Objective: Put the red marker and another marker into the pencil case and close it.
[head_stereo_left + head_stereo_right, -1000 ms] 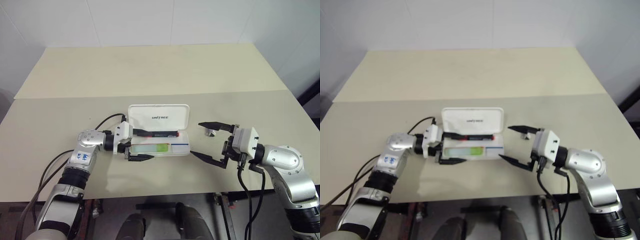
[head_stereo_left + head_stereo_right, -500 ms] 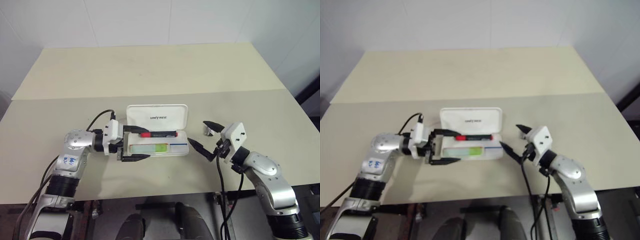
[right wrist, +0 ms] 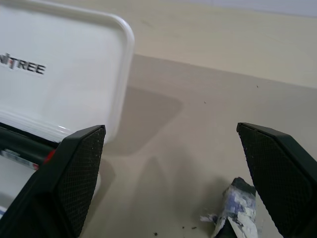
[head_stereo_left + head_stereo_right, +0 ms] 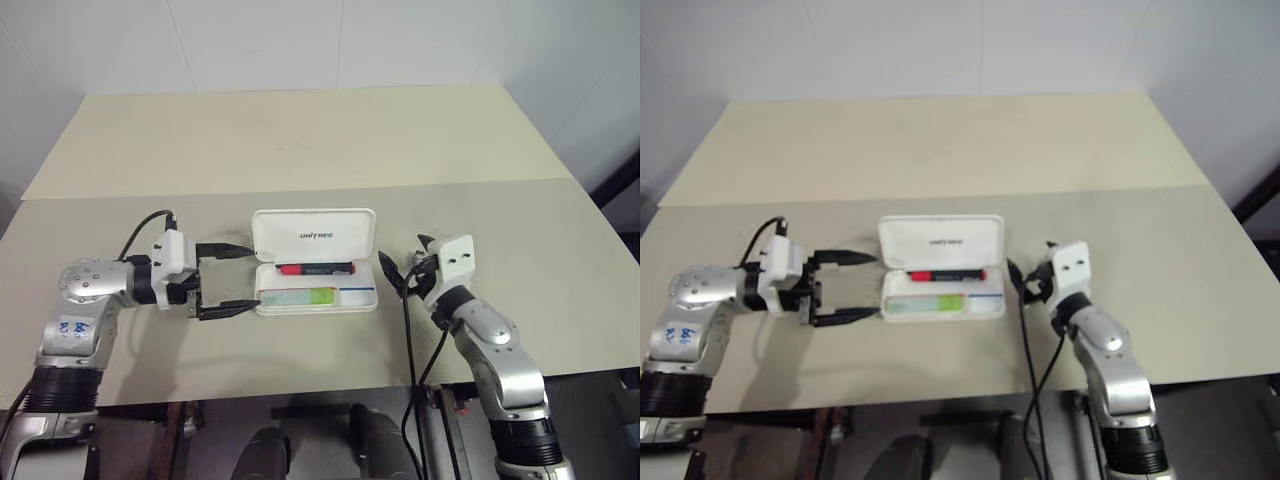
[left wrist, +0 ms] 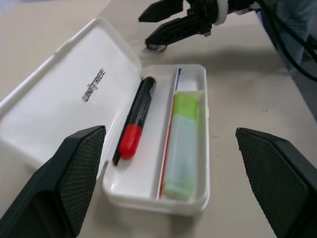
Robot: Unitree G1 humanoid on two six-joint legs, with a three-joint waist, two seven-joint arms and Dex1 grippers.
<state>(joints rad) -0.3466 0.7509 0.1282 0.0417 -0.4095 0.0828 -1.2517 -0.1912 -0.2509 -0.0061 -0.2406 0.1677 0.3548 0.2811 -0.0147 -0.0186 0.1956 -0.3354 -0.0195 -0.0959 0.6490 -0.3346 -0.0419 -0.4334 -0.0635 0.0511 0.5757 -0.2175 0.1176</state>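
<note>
The white pencil case lies open mid-table, its lid standing up behind with dark lettering. Inside, the red marker lies in the rear slot and the pale green marker in the front slot; the left wrist view shows both, red marker and green marker. My left gripper is open just left of the case, pointing at it, holding nothing. My right gripper is open just right of the case's right end, also empty, and touches nothing I can see.
A small crumpled grey scrap lies on the table by my right gripper. The table stretches far behind the case, with a seam across it. The front edge runs close below the case.
My left gripper has drawn back to the left, off the case's left end, still open. My right arm has swung in and turned, bringing its open gripper to the case's right end.
</note>
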